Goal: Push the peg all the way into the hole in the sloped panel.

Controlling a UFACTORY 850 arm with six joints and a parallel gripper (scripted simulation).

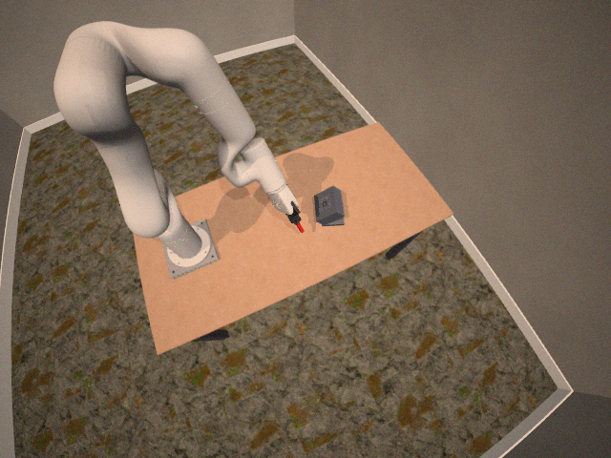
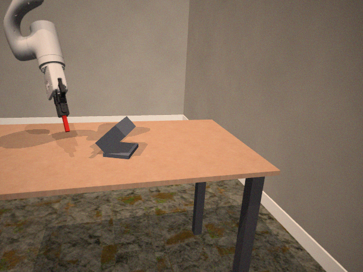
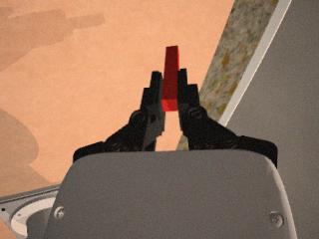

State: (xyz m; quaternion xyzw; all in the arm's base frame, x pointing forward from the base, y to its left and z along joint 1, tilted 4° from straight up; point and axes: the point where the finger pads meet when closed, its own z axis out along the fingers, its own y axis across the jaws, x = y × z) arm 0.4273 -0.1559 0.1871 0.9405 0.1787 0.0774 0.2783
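My gripper [image 1: 296,217] [image 2: 64,113] [image 3: 171,84] is shut on the red peg [image 1: 300,227] [image 2: 66,123] [image 3: 171,74]. The peg sticks out past the black fingertips, tilted a little, and hangs in the air above the table [image 1: 256,266] [image 2: 181,158] [image 3: 87,60]. The dark grey sloped panel [image 1: 329,204] [image 2: 114,135] stands on its flat base to the right of the peg in the top view. A small hole [image 1: 324,201] shows on its sloped face. The panel does not show in the wrist view.
The arm's base plate [image 1: 191,249] is bolted to the table near its left end. The table's front edge [image 2: 140,182] and dark legs [image 2: 247,219] show in the exterior view. A wall corner stands behind the table.
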